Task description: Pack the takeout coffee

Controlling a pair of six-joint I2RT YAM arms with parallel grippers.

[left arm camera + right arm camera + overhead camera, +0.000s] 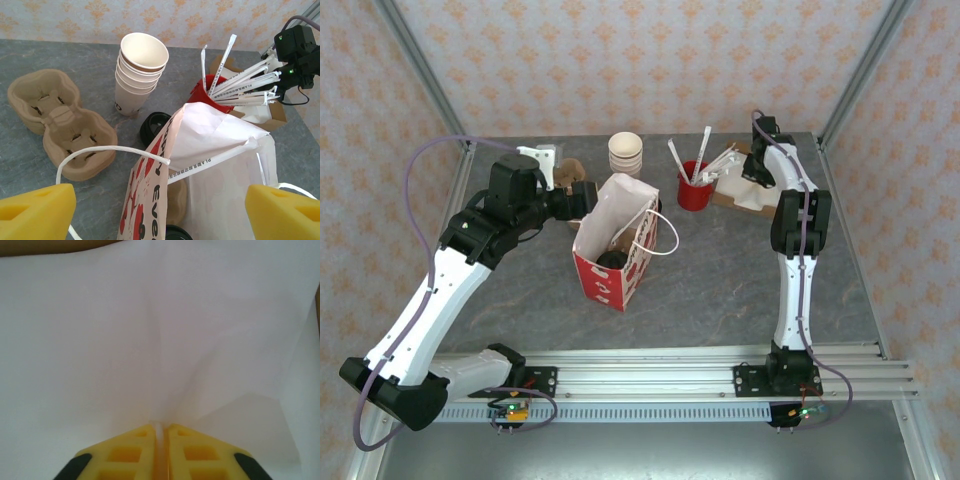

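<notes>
Apparently main step done: takeout coffee [612,260] sits inside red-and-white paper bag [608,285], black lid visible through open mouth. Left gripper [160,197] spread wide, holding nothing, fingers either side of bag top. Right gripper [161,427] pinched almost closed on white napkin [160,340], over napkin box [735,197] at table's far right. Remaining, by my judgement: napkin into bag, then release.

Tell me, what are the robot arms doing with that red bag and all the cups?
They are packing a drink. The red-and-white bag stands open in the middle of the table, and the takeout coffee, with its black lid, seems to sit inside it. The left gripper, jaws wide, hovers by the bag's open top. The right gripper is at the far right, pinched shut on a sheet of white paper.
</notes>
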